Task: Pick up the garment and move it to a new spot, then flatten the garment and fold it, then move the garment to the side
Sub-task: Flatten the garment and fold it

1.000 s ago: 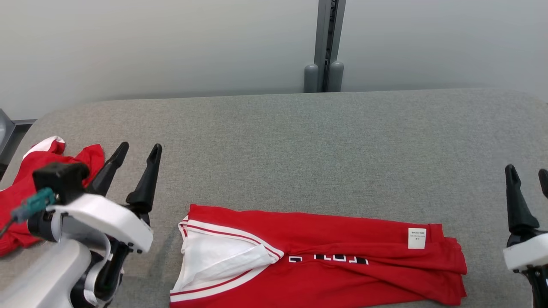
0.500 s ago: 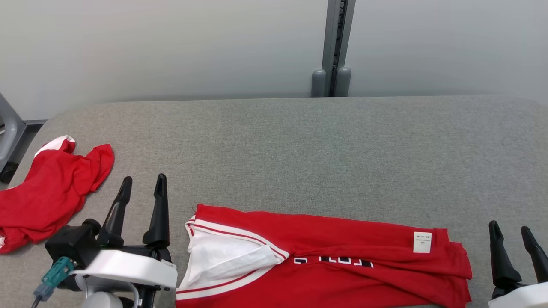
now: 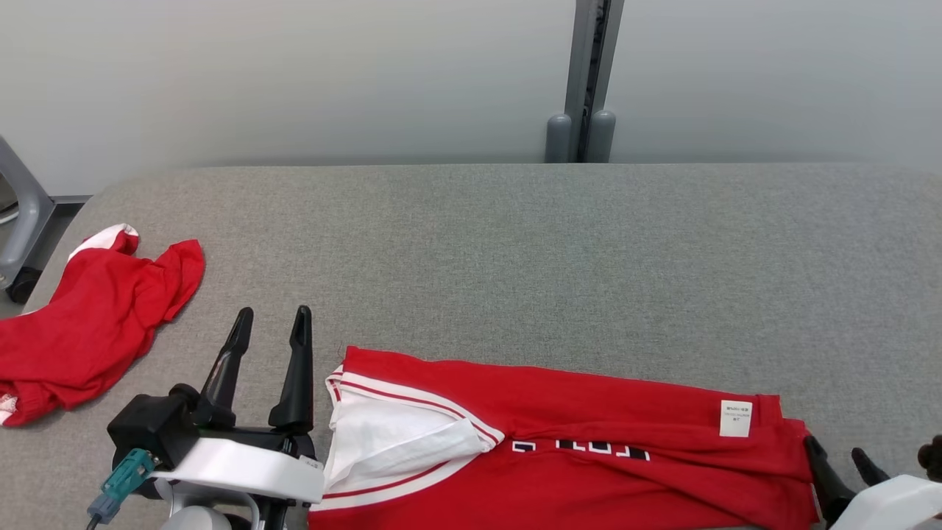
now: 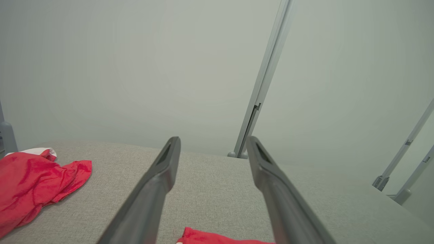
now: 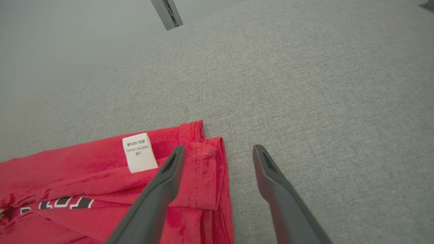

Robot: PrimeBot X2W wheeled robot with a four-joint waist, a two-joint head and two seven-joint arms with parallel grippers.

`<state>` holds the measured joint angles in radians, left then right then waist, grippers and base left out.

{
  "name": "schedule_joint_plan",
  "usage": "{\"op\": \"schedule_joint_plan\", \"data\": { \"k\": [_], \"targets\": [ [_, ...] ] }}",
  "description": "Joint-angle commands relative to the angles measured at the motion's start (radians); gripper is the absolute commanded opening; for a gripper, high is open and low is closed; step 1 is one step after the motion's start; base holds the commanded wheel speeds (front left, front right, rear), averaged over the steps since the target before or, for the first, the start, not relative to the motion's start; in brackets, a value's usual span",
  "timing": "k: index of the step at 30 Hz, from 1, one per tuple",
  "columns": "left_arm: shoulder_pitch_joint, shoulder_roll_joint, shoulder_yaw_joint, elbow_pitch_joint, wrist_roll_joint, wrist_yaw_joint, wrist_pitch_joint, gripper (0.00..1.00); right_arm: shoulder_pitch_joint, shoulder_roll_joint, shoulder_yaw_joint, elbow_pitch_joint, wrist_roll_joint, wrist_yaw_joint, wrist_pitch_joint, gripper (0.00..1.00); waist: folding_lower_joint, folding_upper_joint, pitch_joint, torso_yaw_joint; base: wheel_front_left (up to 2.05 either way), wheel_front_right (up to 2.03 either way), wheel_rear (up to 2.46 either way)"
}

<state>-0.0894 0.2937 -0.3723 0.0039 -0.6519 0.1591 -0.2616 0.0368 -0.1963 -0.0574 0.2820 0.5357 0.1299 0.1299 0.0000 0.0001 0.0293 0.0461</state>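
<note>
With fingers apart and empty, the left gripper (image 3: 271, 318) now sits lower, beside the white-trimmed end of the folded red garment (image 3: 574, 449) on the grey table (image 3: 515, 243), while the right gripper (image 3: 834, 446) has dropped to its labelled end.

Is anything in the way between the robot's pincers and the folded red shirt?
Nothing visible is. The open left pincer sits just beside the collar end of the shirt, and the open right pincer straddles its hem edge. The other red garment lies off to the left.
</note>
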Motion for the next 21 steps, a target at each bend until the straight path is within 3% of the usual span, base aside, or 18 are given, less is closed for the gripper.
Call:
{"op": "schedule_joint_plan", "data": {
  "k": [1,7,19,20,21],
  "targets": [
    [-0.008,-0.005,0.007,0.004,0.013,-0.009,-0.004,1.00,-0.023,0.002,-0.005,0.038,0.009,0.002,0.027,1.00,0.0000,-0.0001,0.004,0.004,0.00,0.00,0.00],
    [-0.022,-0.019,0.008,0.020,0.035,-0.027,-0.004,1.00,-0.086,0.018,-0.002,0.166,0.057,0.002,0.139,1.00,0.0000,-0.0001,0.023,0.027,0.00,0.00,0.00],
    [-0.041,-0.032,-0.011,0.046,0.047,-0.038,-0.002,1.00,-0.141,0.055,0.034,0.293,0.142,0.002,0.202,1.00,0.0000,-0.0001,0.030,0.085,0.00,0.00,0.00],
    [-0.043,-0.032,-0.012,0.048,0.046,-0.038,-0.001,1.00,-0.143,0.062,0.041,0.301,0.156,0.002,0.212,0.79,0.0000,-0.0001,0.029,0.090,0.00,0.00,0.00],
    [-0.044,-0.032,-0.013,0.050,0.046,-0.038,0.000,1.00,-0.143,0.066,0.050,0.309,0.166,0.002,0.218,0.46,0.0000,-0.0001,0.027,0.096,0.00,0.00,0.00]
  ]
}}
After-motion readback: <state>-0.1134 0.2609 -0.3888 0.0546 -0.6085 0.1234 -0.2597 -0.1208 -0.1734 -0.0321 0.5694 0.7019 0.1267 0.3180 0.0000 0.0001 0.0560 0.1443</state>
